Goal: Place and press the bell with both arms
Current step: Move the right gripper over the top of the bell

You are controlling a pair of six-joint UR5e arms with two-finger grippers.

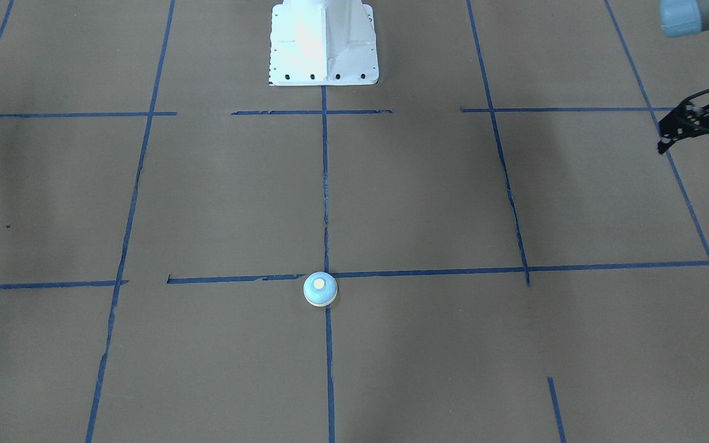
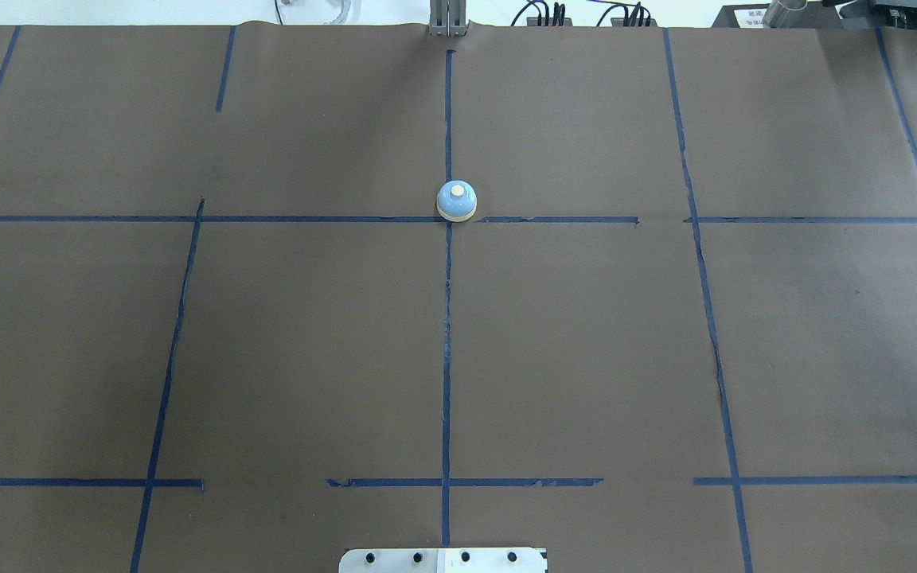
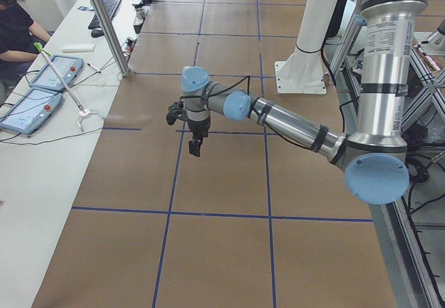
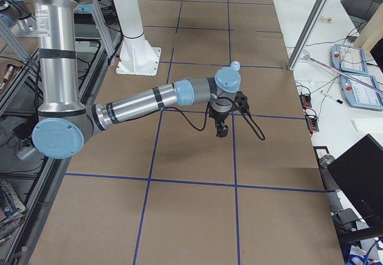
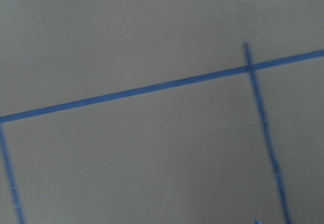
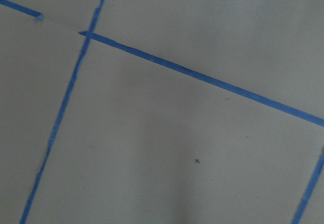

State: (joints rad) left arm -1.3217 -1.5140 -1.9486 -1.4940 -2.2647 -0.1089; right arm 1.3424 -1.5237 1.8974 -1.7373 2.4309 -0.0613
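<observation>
Brown table (image 2: 586,358) bears one bell (image 2: 456,200); two arms hover: left arm (image 3: 292,124), right arm (image 4: 137,106).

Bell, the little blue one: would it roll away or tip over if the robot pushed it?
Probably not roll: the bell sits flat on its wide cream base ring. It looks low and squat, so likely hard to tip. Its smooth rounded dome might slip if pinched.

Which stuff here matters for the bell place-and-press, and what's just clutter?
Job:
- bell
- left gripper
- right gripper

Lying about:
- white pedestal
- blue tape lines
- teach pendants
- keyboard
</observation>
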